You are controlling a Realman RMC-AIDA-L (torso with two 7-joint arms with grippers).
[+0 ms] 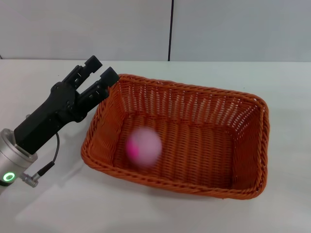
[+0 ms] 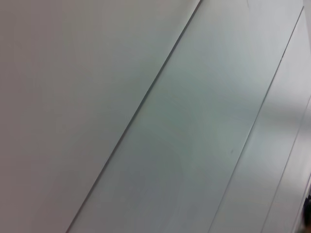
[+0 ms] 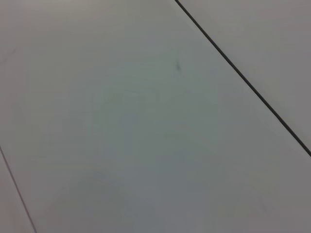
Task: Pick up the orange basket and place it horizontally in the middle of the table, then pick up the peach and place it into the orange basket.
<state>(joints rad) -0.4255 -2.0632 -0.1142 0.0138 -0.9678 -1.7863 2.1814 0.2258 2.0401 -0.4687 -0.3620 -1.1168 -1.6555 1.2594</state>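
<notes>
The orange basket (image 1: 252,145) lies lengthwise across the middle of the white table (image 1: 43,213) in the head view. Inside it, near its left end, is the pink peach (image 1: 143,146), blurred with motion. My left gripper (image 1: 100,69) hovers just left of the basket's far-left corner, raised and pointing away from me. It is open, and nothing sits between its black fingers (image 1: 108,76). The right arm is out of the head view. Both wrist views show only pale wall panels with dark seams.
A pale wall with a dark vertical seam (image 1: 170,29) rises behind the table's far edge. Bare tabletop lies in front of the basket and to its right.
</notes>
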